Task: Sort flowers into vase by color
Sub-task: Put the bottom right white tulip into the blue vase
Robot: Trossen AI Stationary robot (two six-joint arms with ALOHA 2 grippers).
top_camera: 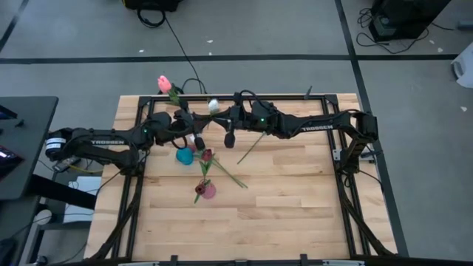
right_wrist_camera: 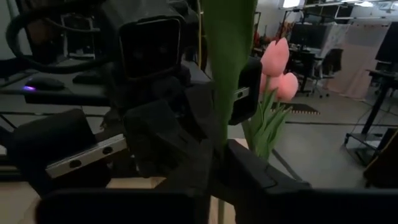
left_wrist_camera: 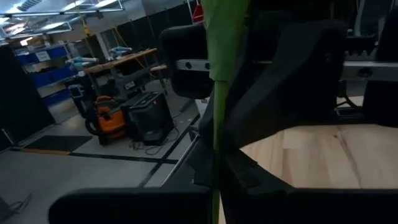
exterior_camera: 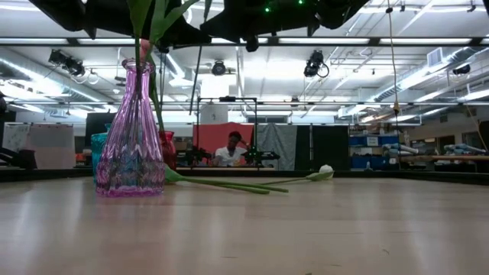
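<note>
Left hand (top_camera: 191, 137) and right hand (top_camera: 230, 127), upper centre, are both at thin green stems (left_wrist_camera: 216, 124), the left clamping, the right starting to open. Tulips (top_camera: 164, 83) are probably light and floppy; gripping mid-stem seems safest.

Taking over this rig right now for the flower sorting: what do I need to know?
Left gripper: raised over the table's far middle, shut on a green stem.
Right gripper: facing it closely, just opening around a leafy stem. It may be a handover, but I cannot tell whether both are on one flower.
Pink tulips are up beside the left gripper.
Done: the pink vase already holds a flower.
Left: a white tulip and another stem lie on the table. The teal vase waits behind the pink vase.
</note>
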